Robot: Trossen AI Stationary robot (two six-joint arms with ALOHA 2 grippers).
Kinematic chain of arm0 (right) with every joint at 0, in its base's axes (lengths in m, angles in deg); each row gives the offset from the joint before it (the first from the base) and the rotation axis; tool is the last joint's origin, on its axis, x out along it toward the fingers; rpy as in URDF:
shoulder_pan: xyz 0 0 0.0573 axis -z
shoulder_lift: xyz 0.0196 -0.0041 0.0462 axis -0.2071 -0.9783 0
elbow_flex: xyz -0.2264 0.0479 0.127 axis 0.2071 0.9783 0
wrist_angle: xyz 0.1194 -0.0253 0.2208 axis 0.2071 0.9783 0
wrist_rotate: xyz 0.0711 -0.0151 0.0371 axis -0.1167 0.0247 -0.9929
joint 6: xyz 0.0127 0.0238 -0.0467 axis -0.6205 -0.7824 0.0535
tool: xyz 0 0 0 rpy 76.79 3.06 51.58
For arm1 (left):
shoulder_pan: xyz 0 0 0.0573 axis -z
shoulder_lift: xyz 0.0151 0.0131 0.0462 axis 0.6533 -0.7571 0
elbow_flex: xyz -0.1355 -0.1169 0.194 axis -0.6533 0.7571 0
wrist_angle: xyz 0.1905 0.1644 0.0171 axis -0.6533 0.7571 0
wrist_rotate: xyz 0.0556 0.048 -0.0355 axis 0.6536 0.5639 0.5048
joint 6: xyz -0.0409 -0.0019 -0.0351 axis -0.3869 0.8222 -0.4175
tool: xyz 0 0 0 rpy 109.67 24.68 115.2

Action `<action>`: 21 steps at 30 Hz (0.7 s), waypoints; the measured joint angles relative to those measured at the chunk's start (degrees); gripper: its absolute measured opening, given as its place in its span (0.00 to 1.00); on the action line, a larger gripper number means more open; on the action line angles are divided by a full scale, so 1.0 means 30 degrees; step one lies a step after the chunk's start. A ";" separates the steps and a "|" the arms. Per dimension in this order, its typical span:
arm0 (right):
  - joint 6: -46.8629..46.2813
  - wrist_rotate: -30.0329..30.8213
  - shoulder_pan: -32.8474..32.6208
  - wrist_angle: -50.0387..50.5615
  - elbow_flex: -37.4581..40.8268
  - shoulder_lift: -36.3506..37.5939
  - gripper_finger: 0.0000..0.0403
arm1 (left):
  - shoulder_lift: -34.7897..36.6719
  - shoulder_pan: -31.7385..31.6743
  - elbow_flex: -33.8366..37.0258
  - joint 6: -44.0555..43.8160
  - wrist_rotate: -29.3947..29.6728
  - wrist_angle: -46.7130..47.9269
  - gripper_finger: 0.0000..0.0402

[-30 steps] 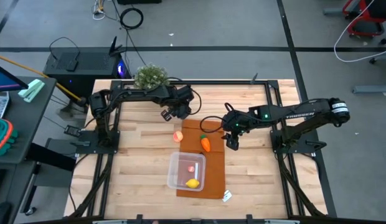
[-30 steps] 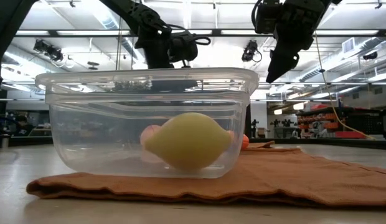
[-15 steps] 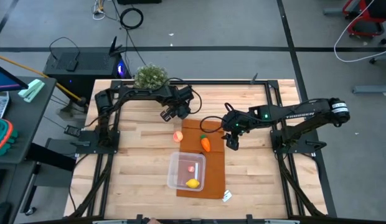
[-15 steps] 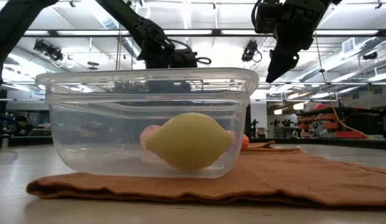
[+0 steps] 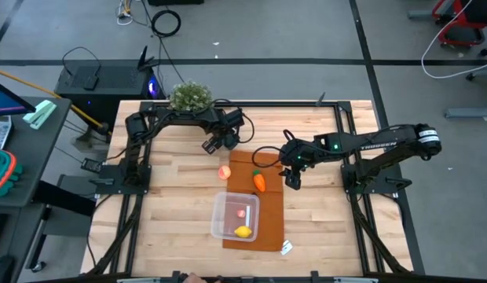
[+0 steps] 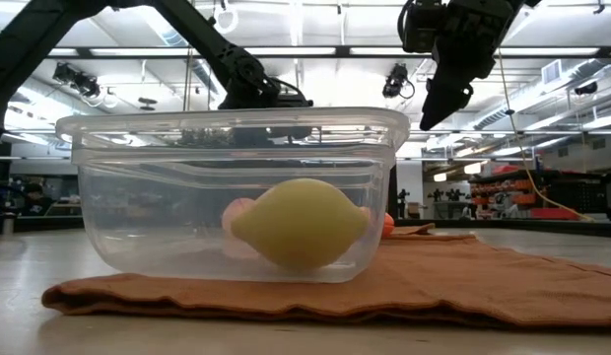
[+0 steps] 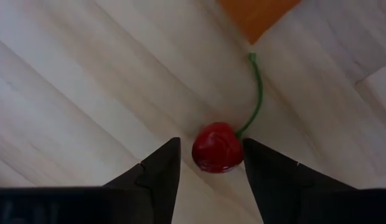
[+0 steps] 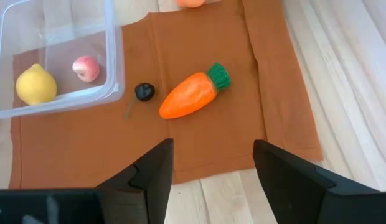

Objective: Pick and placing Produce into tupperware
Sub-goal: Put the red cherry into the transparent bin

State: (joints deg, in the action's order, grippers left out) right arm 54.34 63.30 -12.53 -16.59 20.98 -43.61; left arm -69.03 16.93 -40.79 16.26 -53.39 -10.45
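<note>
Cherry (image 7: 218, 147), a small red piece of produce, lies on the bare wood squarely between the spread fingers of the left gripper (image 7: 211, 163), its green stem running straight ahead and away from them toward the mat's (image 7: 255, 15) corner. That puts the left arm nearest. The right gripper (image 8: 211, 163), also spread, hovers to the right of the carrot (image 8: 190, 96), whose long axis lies slantwise ahead of it, beside the tupperware (image 8: 115, 59).

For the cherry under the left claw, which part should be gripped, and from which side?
Probably the round red body of the cherry, from straight above, where the left claw is open with a finger on each side of it. The thin green stem trails off along the wooden table, away from both fingers, and looks too slim to pinch.
</note>
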 joint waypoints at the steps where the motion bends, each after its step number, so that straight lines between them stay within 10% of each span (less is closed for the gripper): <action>1: 0.0000 0.0000 0.0000 0.0007 0.0000 0.0000 0.47 | 0.0000 0.0001 0.0000 -0.0022 -0.0023 0.0010 0.45; 21: -0.0117 0.0000 0.0000 0.0013 0.0000 0.0000 0.47 | 0.0015 0.0096 0.0000 -0.0024 -0.0641 0.0104 0.27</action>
State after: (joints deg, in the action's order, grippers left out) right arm 53.99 63.30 -12.53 -16.55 20.98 -43.61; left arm -68.99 17.22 -40.79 16.18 -55.32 -10.14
